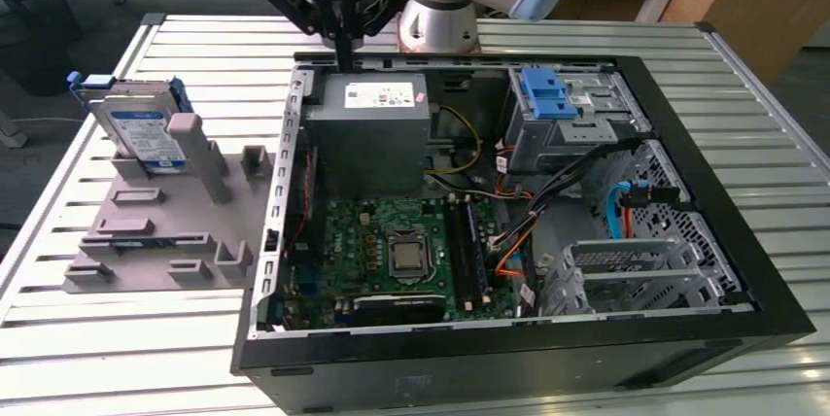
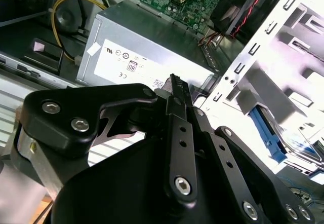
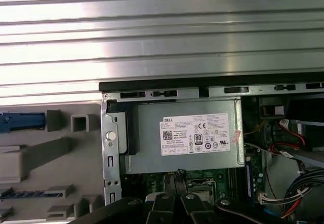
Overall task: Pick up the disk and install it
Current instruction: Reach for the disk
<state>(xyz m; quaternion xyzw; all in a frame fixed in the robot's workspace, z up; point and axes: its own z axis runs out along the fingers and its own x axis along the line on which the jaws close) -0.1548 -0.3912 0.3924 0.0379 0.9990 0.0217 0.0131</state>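
So far, no step of the task can be counted as done. On the slatted table point(image 1: 104, 377) the open computer case point(image 1: 519, 363) is laid, and beside it, at the exterior view's left, a grey fixture point(image 1: 143, 236). The disk point(image 1: 140, 132) is stood upright in this fixture, untouched. The gripper point(image 1: 344, 52) is held above the power supply point(image 1: 369, 129), well apart from the disk, its fingers pressed together on nothing. Both picking and installing are left.
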